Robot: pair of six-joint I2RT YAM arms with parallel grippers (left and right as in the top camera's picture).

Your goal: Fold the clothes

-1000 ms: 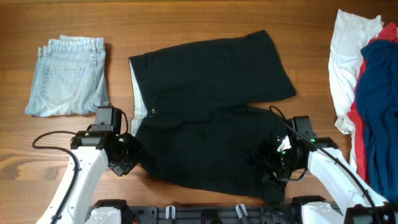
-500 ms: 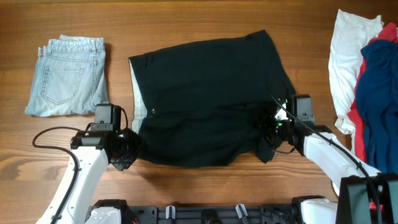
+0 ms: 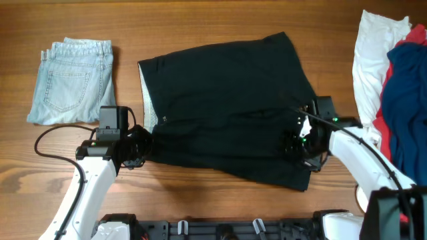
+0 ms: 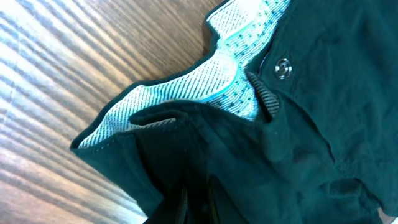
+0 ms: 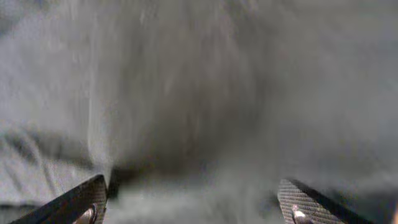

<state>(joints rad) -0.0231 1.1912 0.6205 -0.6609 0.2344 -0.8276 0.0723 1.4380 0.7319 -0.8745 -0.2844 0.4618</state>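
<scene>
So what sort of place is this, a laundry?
Likely a robotics lab bench, not a laundry: two cabled robot arms work a black garment on a wooden table, with folded jeans and a clothes heap.

No legible text, label, brand or number in any view. Snap button [image 4: 283, 68] on black trousers [image 3: 227, 113]: face too small to show any lettering.

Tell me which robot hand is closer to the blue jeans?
Left. The left gripper sits close by the jeans, pinching the black shorts; the right gripper hovers open at the shorts' far end.
</scene>
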